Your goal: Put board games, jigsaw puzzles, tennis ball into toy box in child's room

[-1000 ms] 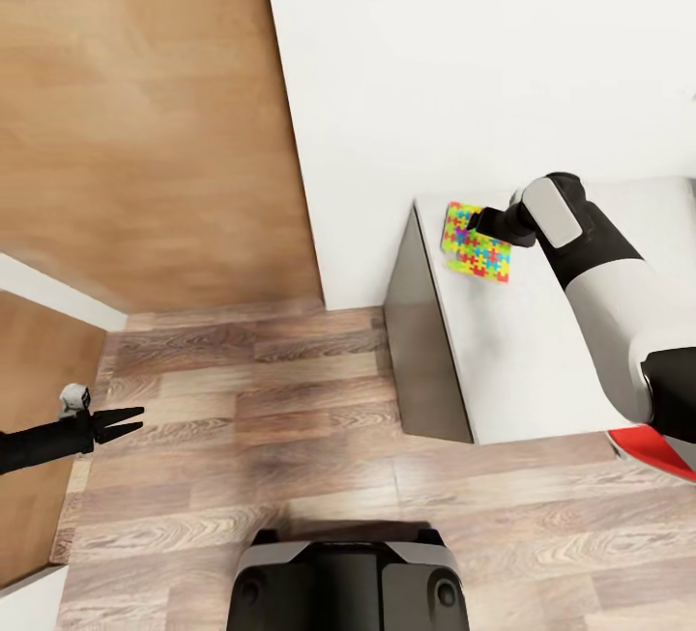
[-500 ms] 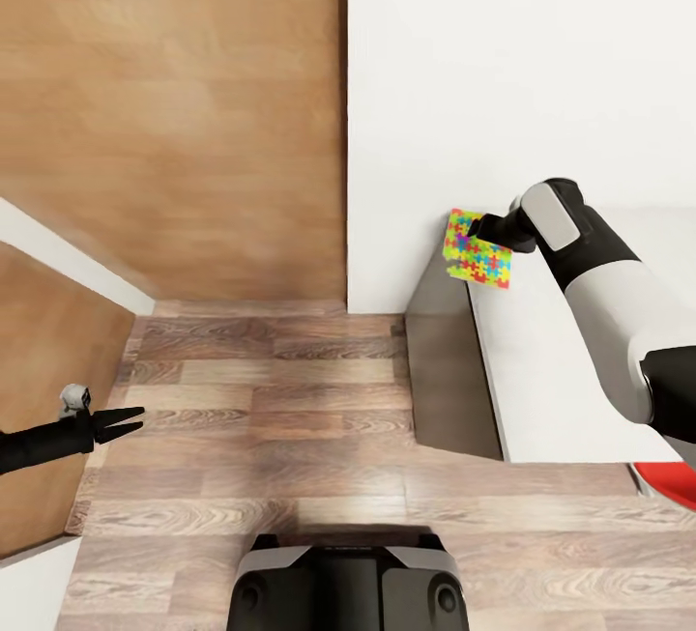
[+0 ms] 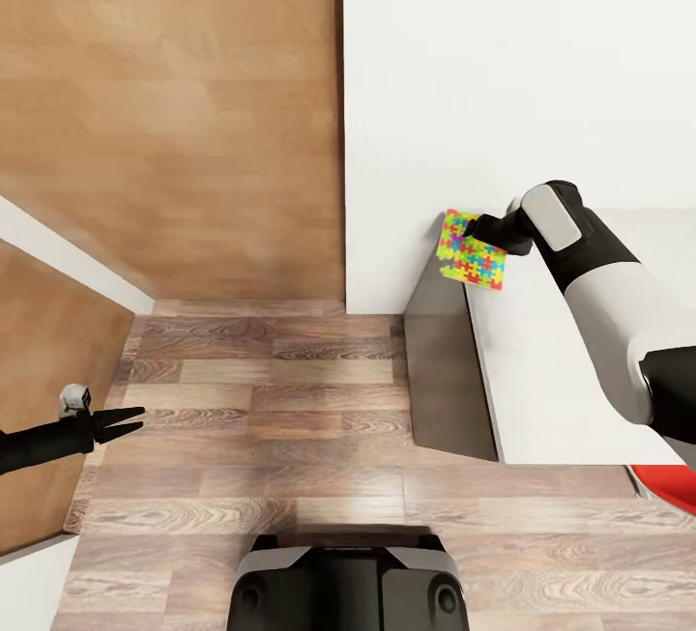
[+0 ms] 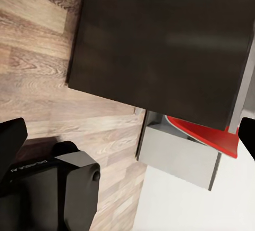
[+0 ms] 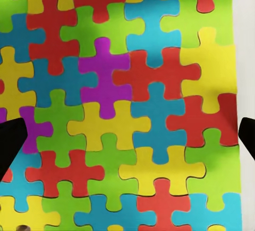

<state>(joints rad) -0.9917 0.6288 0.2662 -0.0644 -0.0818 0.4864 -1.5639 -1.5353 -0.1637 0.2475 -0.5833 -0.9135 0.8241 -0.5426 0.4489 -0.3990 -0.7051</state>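
Note:
One jigsaw puzzle [image 3: 471,254], a square mat of bright interlocking pieces, lies at the far left corner of the table [image 3: 551,370] against the white wall, its left part hanging over the table's edge. My right gripper [image 3: 486,224] rests on the puzzle's far right part. In the right wrist view the puzzle [image 5: 127,98] spreads close under the gripper [image 5: 127,135], whose fingertips [image 5: 10,140] stand wide apart, open. My left gripper [image 3: 135,418] hangs open and empty over the wood floor at the left.
The table's dark side panel [image 3: 445,370] faces the plank floor [image 3: 271,399]. A brown wooden door [image 3: 174,109] fills the far left, beside the white wall [image 3: 512,61]. A red object [image 3: 669,481] shows at the table's near right. My base [image 3: 348,578] is at the bottom.
The camera swung, shifting the whole picture. On the table the puzzle has slid left under my right gripper and now overhangs the edge. The left arm has not moved.

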